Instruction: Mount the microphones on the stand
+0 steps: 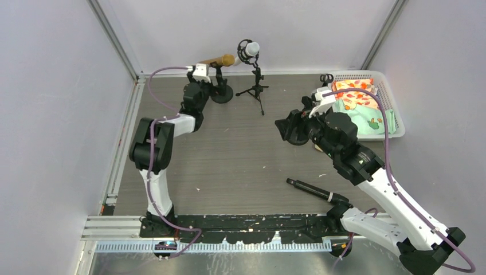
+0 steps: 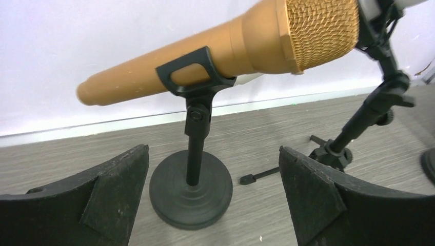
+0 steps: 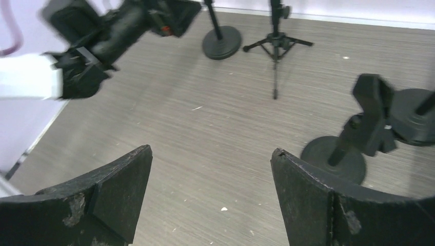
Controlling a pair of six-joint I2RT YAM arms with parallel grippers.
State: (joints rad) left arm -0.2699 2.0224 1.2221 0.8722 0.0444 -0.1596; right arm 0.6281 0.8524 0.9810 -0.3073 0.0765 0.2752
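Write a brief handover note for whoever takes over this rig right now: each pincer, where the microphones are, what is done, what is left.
Left pincer: open, empty, facing the gold microphone, which sits in the clip of its round-base stand.
Right pincer: open, empty, above the table, an empty clip stand just ahead.
Done: gold microphone mounted; white microphone in the tripod stand.
Left: black microphone lies on the table near the right arm's base; likely next into the empty clip stand. No other microphones clearly visible.
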